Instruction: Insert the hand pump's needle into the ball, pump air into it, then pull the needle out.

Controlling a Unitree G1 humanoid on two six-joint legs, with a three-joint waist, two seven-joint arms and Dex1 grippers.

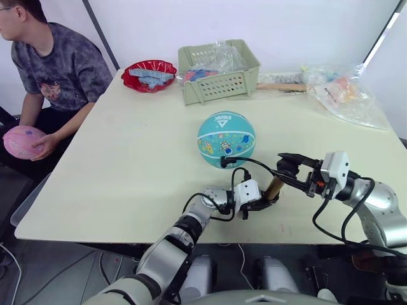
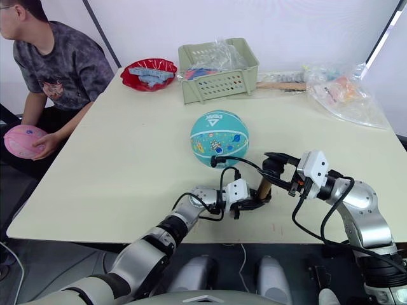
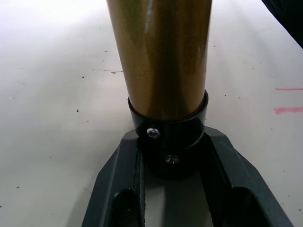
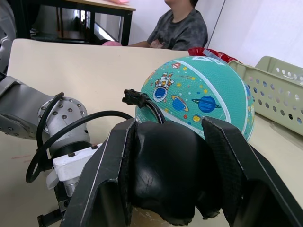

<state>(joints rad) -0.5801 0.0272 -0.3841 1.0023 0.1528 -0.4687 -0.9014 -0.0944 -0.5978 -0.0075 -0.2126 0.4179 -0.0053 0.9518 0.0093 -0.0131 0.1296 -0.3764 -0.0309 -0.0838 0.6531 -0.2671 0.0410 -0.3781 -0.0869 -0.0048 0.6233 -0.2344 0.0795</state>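
Note:
The teal-blue ball [image 1: 226,138] rests on the table's middle. The hand pump [image 1: 275,187] stands tilted at the near edge, its brass cylinder [image 3: 161,56] rising from a black end cap [image 3: 168,137]. My left gripper [image 1: 264,201] is shut on that lower end cap, a finger on each side. Above it, my right gripper [image 1: 289,168] is shut on the pump's black handle [image 4: 165,175]. A thin black hose [image 1: 254,162] runs from the pump to the ball. The needle's black fitting [image 4: 135,98] sits against the ball's near side, and the pin itself is hidden.
A person [image 1: 54,63] sits at the table's left, holding a pink ball [image 1: 22,141]. Along the far edge stand a red bowl [image 1: 149,75], a green basket [image 1: 219,70], a wooden stick [image 1: 280,86] and plastic bags [image 1: 343,92].

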